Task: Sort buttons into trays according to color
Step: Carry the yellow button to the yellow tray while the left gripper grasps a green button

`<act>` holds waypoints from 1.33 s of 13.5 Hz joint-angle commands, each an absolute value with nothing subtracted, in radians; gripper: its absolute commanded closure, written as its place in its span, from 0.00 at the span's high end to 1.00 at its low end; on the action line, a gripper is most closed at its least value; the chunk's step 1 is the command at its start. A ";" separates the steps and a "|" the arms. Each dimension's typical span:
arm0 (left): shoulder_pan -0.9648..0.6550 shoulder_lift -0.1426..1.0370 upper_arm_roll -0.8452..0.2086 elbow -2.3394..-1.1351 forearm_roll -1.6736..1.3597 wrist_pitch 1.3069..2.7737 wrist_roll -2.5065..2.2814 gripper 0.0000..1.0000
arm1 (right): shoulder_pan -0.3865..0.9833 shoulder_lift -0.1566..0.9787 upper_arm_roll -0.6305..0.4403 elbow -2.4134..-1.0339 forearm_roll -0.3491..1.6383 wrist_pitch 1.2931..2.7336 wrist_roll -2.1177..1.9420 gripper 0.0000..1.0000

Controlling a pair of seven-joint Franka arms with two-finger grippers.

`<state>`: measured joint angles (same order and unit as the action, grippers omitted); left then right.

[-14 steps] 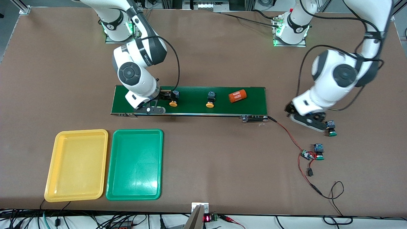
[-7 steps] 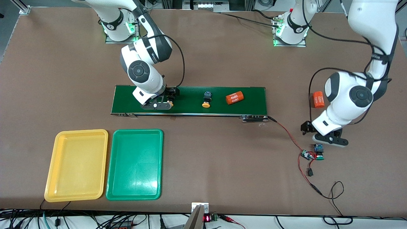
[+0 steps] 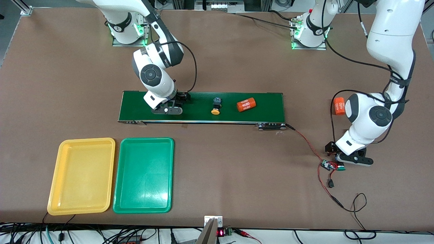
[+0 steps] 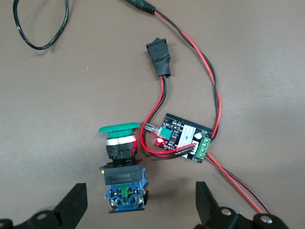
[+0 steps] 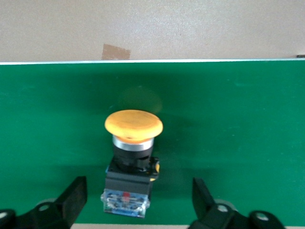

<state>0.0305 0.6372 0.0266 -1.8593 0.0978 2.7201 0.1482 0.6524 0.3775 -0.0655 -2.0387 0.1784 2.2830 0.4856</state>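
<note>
Front view: right gripper (image 3: 168, 109) low over the conveyor belt (image 3: 264, 101), left gripper (image 3: 351, 156) down beside the circuit board (image 3: 327, 165); yellow tray (image 3: 61, 176) and green tray (image 3: 119, 176) empty.

Left wrist view: fingers (image 4: 71, 206) spread, straddling a green-capped button (image 4: 121, 167) on its side on the table.

Right wrist view: jaws apart around an orange-capped button (image 5: 131, 157), positioned for pickup.

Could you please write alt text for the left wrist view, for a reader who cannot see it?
The open left gripper hangs over a green-capped push-button lying on the brown table, its fingers on either side. Beside the button sits a small circuit board on red and black wires.
</note>
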 commanded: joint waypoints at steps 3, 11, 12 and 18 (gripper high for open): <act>0.035 0.695 0.034 -1.798 0.072 2.734 0.184 0.93 | 0.653 0.368 -0.063 -2.051 0.178 2.293 0.494 0.31; 0.048 0.681 0.035 -1.796 0.074 2.726 0.164 0.26 | 0.514 0.380 -0.159 -1.901 0.079 2.302 0.457 0.14; 0.048 0.649 0.032 -1.801 0.075 2.699 0.164 0.26 | 0.462 0.397 -0.161 -1.869 0.043 2.303 0.451 0.14; 0.048 0.454 -0.121 -1.798 0.074 2.219 0.157 0.29 | 0.250 0.552 -0.163 -1.700 0.014 2.293 0.128 0.10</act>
